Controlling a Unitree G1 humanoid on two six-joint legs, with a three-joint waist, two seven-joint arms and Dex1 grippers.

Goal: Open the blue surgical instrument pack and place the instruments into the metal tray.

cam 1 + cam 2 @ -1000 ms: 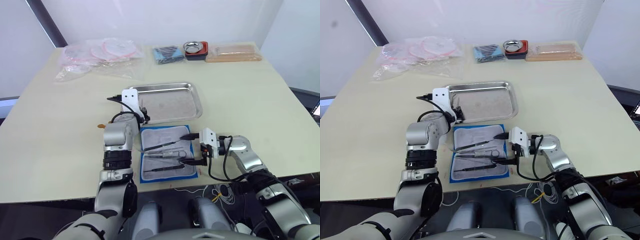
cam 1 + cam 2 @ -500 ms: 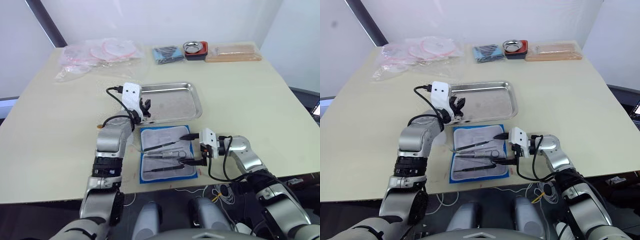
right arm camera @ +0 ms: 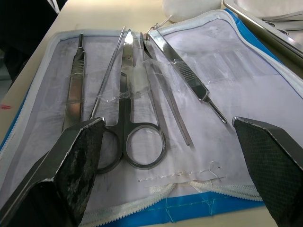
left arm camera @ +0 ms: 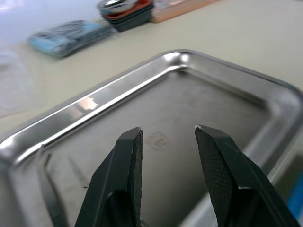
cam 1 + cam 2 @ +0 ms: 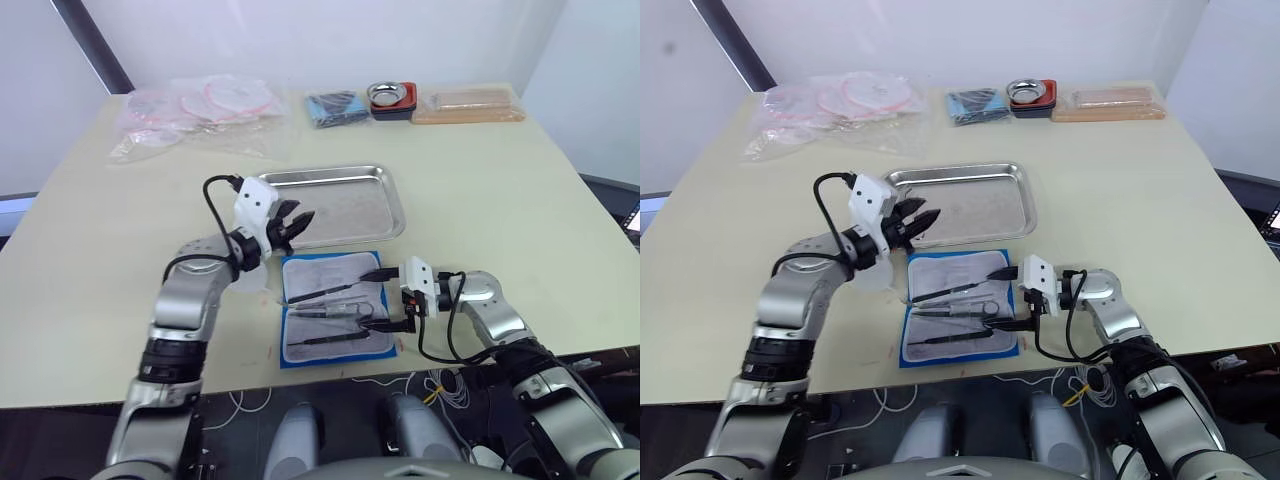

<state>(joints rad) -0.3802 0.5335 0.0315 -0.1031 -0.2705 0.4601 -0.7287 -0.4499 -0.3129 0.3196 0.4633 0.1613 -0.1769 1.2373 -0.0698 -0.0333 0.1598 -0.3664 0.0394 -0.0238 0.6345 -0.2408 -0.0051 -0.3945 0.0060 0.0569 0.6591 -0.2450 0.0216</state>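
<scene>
The left gripper [image 5: 296,222] hides the metal tray's [image 5: 392,205] near-left corner.

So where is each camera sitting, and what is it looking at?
Left eye and right eye views: on the robot's head, looking down at the table, both arms showing.
Left wrist view: on the left arm, looking along the open left gripper into the metal tray.
Right wrist view: on the right arm, looking between the wide-open right gripper at the open blue surgical instrument pack and its instruments.
Shared: the tray's rim also shows in the right wrist view's corner.
</scene>
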